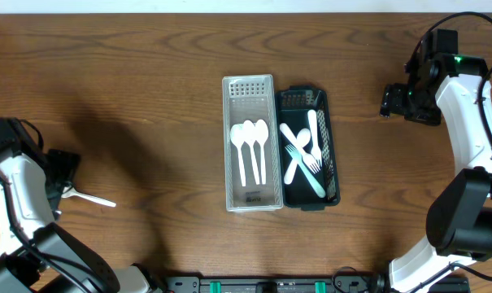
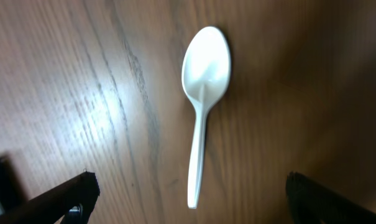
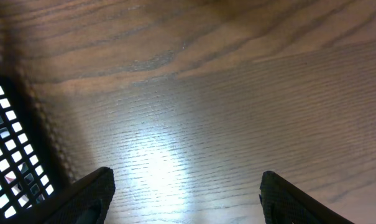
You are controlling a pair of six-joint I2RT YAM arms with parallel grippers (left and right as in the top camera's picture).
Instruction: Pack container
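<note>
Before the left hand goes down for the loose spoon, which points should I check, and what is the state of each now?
1. Left hand open: ok.
2. Loose spoon between its fingers, flat on the table: ok.
3. Height of the left hand above the spoon: cannot tell.
4. Clear tray with three spoons unobstructed: ok.
5. Right hand open, off to the side of both trays: ok.

A white spoon [image 2: 203, 93] lies on the brown wood-grain table [image 1: 148, 81]; the clear tray [image 1: 227, 146] holds 3 white spoons [image 1: 250, 150], the black tray [image 1: 336, 163] white cutlery [image 1: 295, 159].
</note>
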